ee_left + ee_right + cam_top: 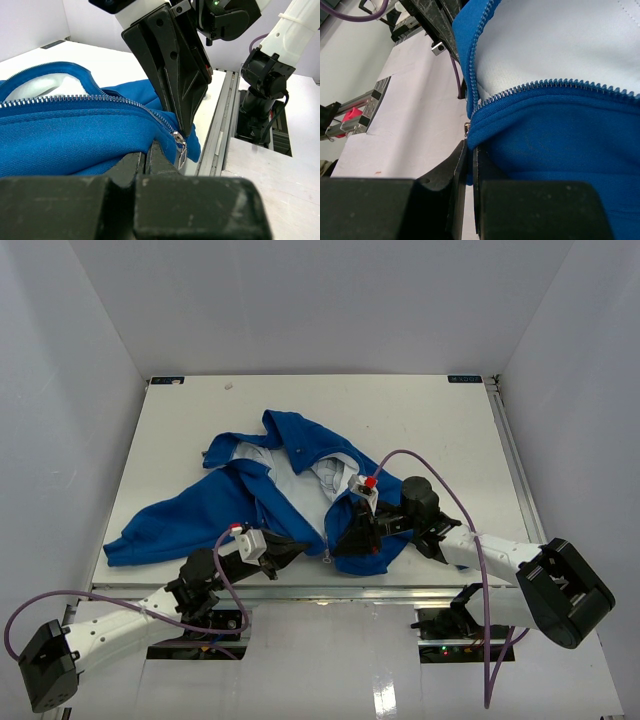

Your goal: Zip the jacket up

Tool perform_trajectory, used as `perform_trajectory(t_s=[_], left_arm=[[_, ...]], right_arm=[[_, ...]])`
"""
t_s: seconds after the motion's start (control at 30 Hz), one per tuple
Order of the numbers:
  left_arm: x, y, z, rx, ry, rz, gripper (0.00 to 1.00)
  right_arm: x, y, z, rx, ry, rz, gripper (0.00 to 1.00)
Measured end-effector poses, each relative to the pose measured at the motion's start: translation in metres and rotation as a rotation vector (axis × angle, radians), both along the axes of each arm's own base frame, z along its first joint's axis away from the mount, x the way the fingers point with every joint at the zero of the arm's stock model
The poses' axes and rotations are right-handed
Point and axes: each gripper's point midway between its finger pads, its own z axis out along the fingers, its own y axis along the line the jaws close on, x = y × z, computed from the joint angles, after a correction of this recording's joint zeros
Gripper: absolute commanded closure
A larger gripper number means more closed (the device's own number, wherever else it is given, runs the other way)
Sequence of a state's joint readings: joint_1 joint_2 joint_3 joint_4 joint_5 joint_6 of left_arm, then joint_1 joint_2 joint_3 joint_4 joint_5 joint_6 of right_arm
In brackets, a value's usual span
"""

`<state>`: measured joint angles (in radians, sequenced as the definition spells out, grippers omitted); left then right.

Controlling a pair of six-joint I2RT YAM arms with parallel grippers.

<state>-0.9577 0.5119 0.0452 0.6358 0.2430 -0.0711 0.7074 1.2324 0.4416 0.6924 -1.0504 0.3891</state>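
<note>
A white worktop (430, 415) carries a single bright-blue jacket (262, 502). The jacket lies crumpled and partly open in the near half, left of the middle, with its pale lining facing up. One sleeve (150, 528) trails toward the near left corner, and the hem reaches almost to the near edge.

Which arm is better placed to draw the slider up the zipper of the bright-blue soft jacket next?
Probably the left. The left gripper is shut right beside the hanging metal zipper pull. The right gripper pinches the hem of the bright-blue soft jacket there, so it can serve as anchor.
</note>
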Motion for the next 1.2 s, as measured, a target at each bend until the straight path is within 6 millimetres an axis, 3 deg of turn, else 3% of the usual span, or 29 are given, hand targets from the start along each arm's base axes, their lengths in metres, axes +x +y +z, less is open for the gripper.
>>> perform_trajectory(t_s=[0.53,0.97,1.2], left_arm=[[-0.004,-0.001,0.002,-0.005,-0.004,-0.021,1.0],[-0.01,0.002,0.021,-0.068,-0.049,-0.037,1.0],[-0.012,0.0,0.02,-0.063,-0.048,-0.055,1.0]], right_arm=[[0.002,-0.001,0.001,0.003,0.002,-0.008,0.92],[-0.003,-0.003,0.017,0.051,-0.014,0.024,0.92],[-0.009,-0.005,0.025,0.074,-0.017,0.062,0.92]])
